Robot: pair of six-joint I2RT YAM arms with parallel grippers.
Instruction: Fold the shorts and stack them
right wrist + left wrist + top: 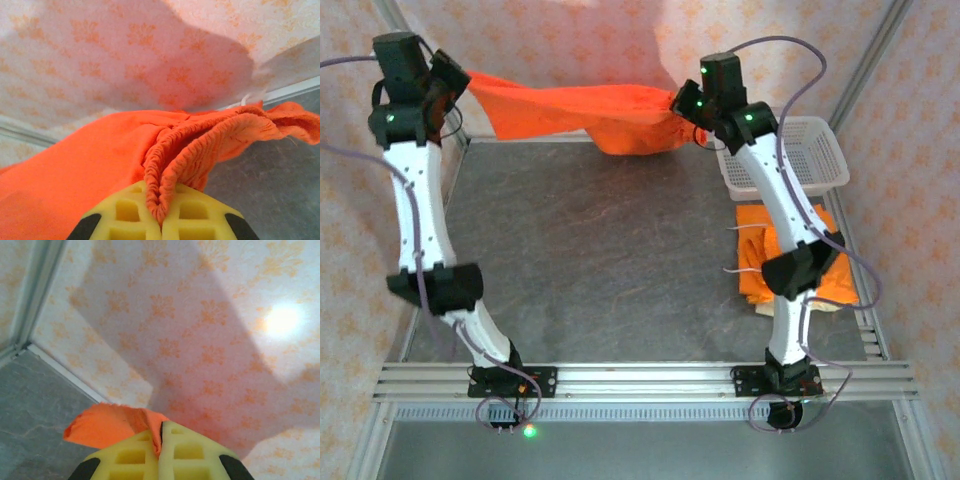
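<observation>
Nearby, on the right side of the surface (600, 260), we see folded orange shorts (757, 270) lying flat, partly under the right arm, with a pale cloth edge (825, 306) showing beneath them. Just beyond sits the white mesh basket (815, 160). Farther back, a second pair of orange shorts (570, 105) hangs stretched in the air between both arms. The left end effector (161, 432) is pressed together on one cloth edge, and the right end effector (160, 200) pinches the gathered waistband — all above the surface's far edge, before the patterned wall (570, 40).
</observation>
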